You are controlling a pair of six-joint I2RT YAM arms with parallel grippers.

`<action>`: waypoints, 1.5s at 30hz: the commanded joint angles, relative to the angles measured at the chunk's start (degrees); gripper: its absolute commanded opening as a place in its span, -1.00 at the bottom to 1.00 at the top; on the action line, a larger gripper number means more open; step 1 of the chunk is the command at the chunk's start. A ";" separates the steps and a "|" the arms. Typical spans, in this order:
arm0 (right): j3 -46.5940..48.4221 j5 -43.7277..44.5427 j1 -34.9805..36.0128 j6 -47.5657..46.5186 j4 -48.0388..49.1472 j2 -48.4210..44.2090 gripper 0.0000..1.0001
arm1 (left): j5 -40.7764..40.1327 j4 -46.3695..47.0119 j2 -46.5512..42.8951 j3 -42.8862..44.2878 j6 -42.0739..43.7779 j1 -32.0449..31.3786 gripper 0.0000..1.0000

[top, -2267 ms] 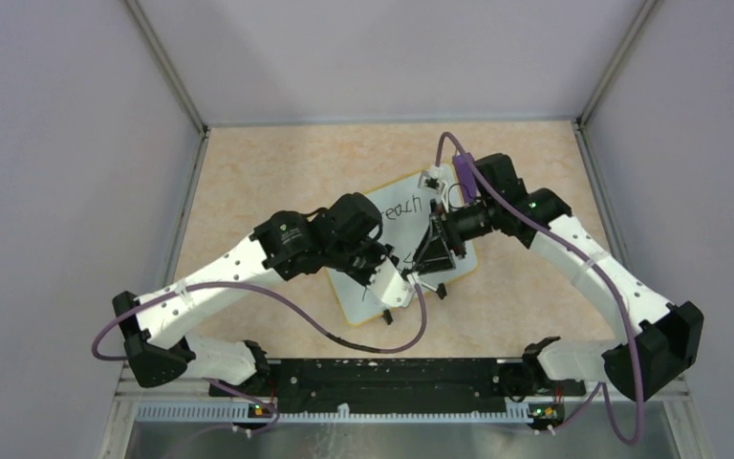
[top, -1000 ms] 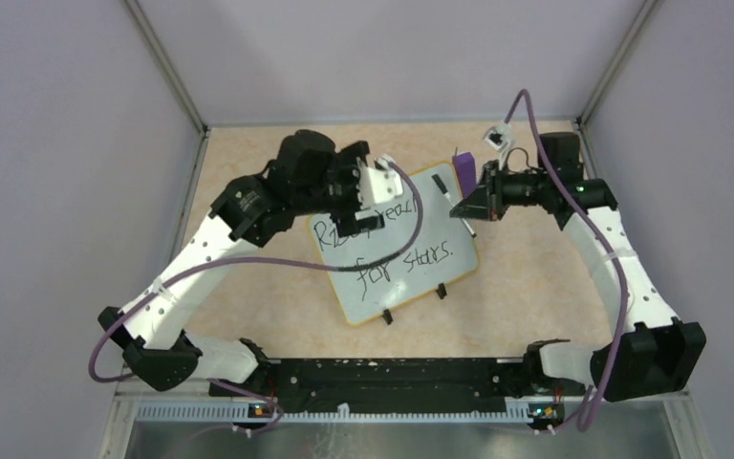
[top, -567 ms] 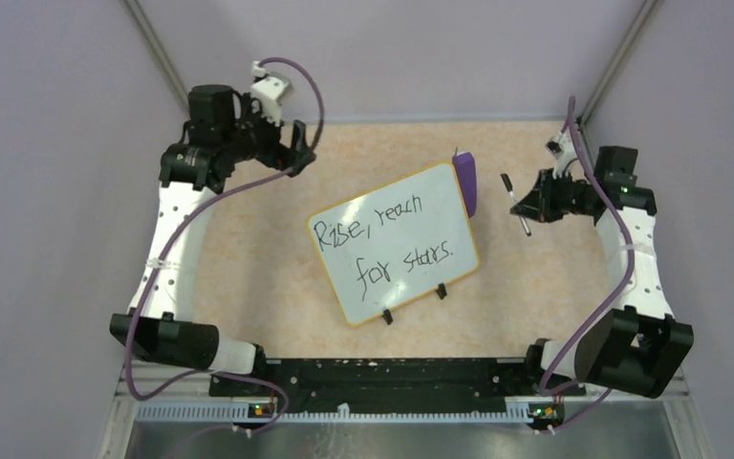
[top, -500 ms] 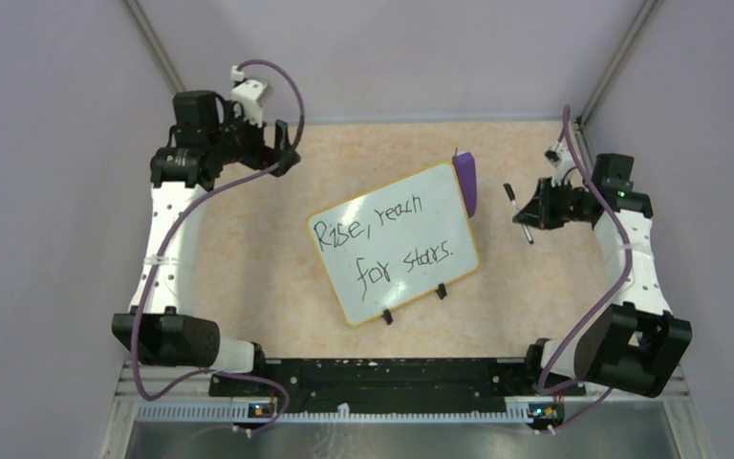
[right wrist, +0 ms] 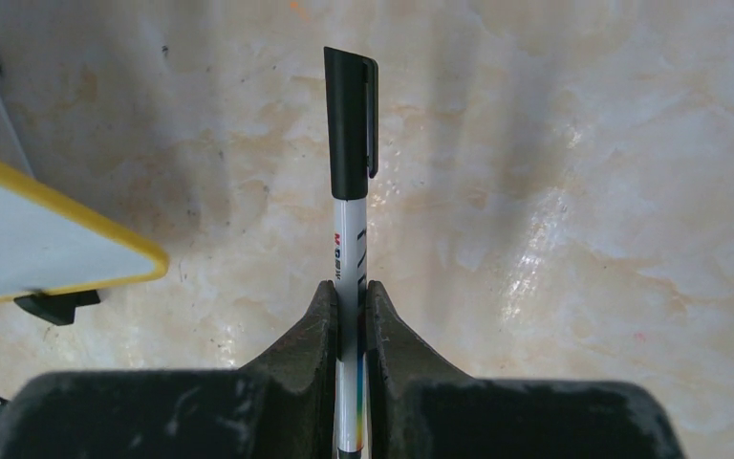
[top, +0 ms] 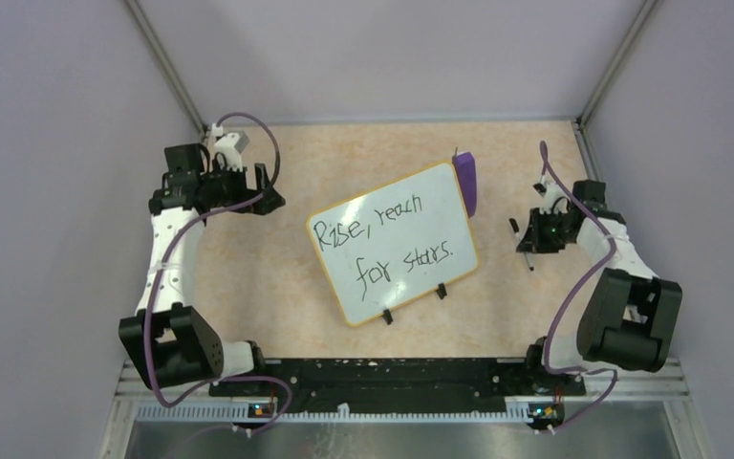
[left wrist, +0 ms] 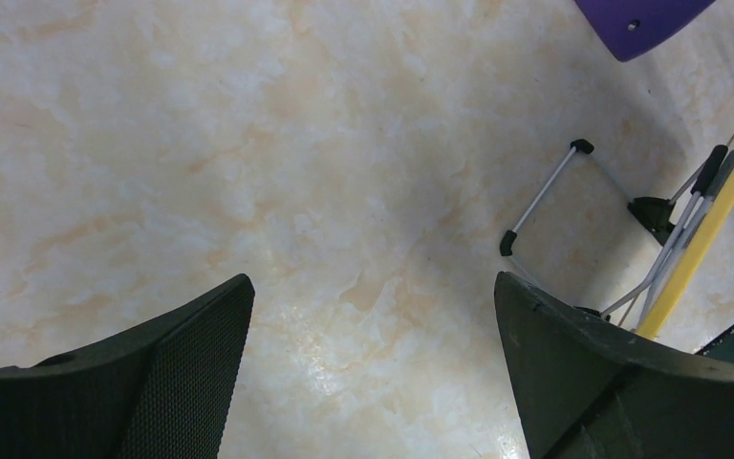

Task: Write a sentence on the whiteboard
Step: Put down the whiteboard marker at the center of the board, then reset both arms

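Observation:
The whiteboard [top: 411, 289] stands tilted mid-table on two black clip feet. The sentence [top: 382, 239] reads "Rise, reach for stars." in two black lines. To the board's right, my right gripper [top: 526, 241] is low over the table and shut on a black-capped marker [top: 522, 247]. In the right wrist view the marker [right wrist: 352, 115] sticks out between the closed fingers [right wrist: 320, 316] of that gripper [right wrist: 349, 287], with the board's corner [right wrist: 48, 239] at left. My left gripper [top: 269, 189] is left of the board and open. In its own view the gripper [left wrist: 373, 282] holds nothing, and the board's yellow edge [left wrist: 717, 215] shows at right.
A purple block [top: 466, 182] sits against the board's far right corner and shows at the top of the left wrist view [left wrist: 640, 11]. A wire stand leg [left wrist: 545, 196] props the board from behind. Grey walls enclose three sides of the table. The arms' base rail [top: 382, 378] runs along the near edge.
Both arms have drawn away from over the board to the table's sides, uncovering the whole sentence. The right gripper carried the marker outward and down; the left opened.

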 commanded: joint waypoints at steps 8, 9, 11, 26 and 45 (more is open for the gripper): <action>-0.91 4.50 1.13 3.15 9.33 7.41 -0.83 | 3.10 6.56 -2.87 -6.10 -0.18 0.97 0.98; -1.03 4.45 1.20 3.32 9.56 8.00 -0.82 | 2.91 6.71 -2.81 -6.48 -0.04 0.97 0.97; -1.34 4.30 1.33 3.47 10.04 8.99 -0.74 | 2.82 6.89 -2.57 -7.29 0.24 1.03 0.97; 0.60 1.75 1.14 4.74 6.80 9.19 -0.13 | 4.51 7.41 -0.71 -9.90 1.24 1.06 0.98; 25.89 -17.40 -7.40 7.44 0.33 0.05 0.48 | -1.47 0.55 10.10 15.93 -3.56 3.70 0.97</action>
